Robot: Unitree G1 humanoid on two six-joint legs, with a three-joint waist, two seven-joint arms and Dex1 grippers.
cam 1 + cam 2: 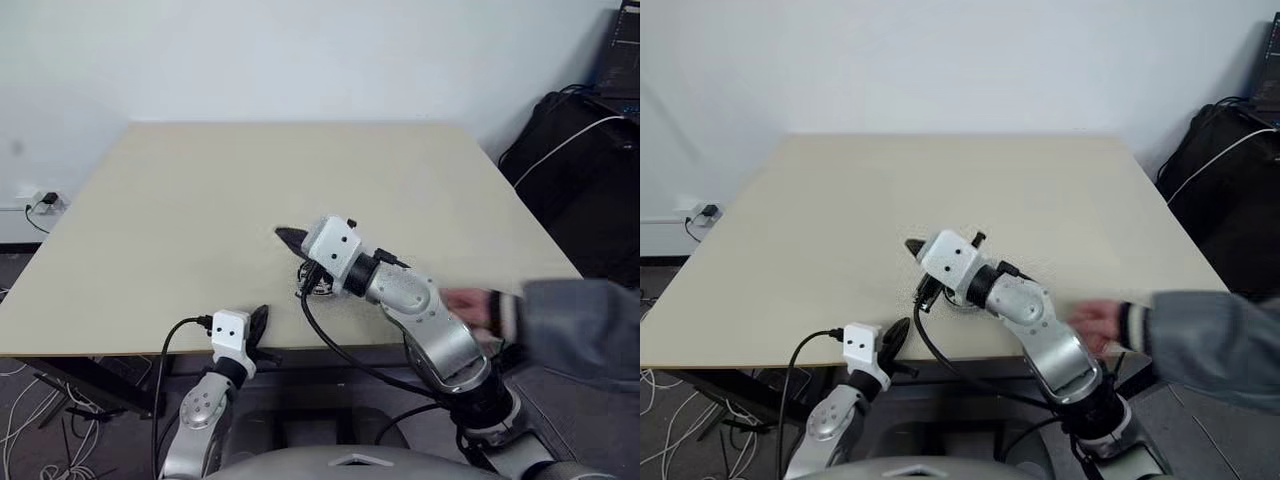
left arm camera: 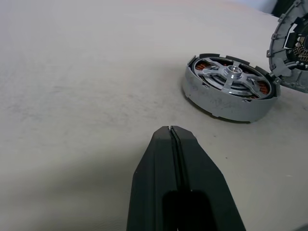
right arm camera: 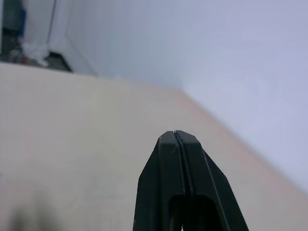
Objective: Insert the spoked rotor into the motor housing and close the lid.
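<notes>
- Sitting near the table's (image 1: 180,200) front edge, the motor housing (image 2: 230,93) rests flat on the beige top, at about 6 o'clock from the table's middle in the head views.
- Copper-brown windings show inside the housing's grey wall, and a silver spoked piece with a shiny hub lies across its open top; whether that piece is the rotor seated inside cannot be told.
- At roughly 2 o'clock from the housing in the left wrist view, a second round grey part (image 2: 293,45) stands tilted on edge, touching or almost touching the housing's rim.
- The left gripper (image 1: 258,322) hangs at the table's front edge, at about 7 o'clock from the housing, with its two black fingers pressed together and pinching nothing.
- The right gripper (image 1: 290,237) is raised above the housing, pointing toward 9 o'clock, fingers pressed together and empty.
- A person's hand (image 1: 1095,325) in a grey sleeve reaches in at 4 o'clock, by the table's front right edge.
</notes>
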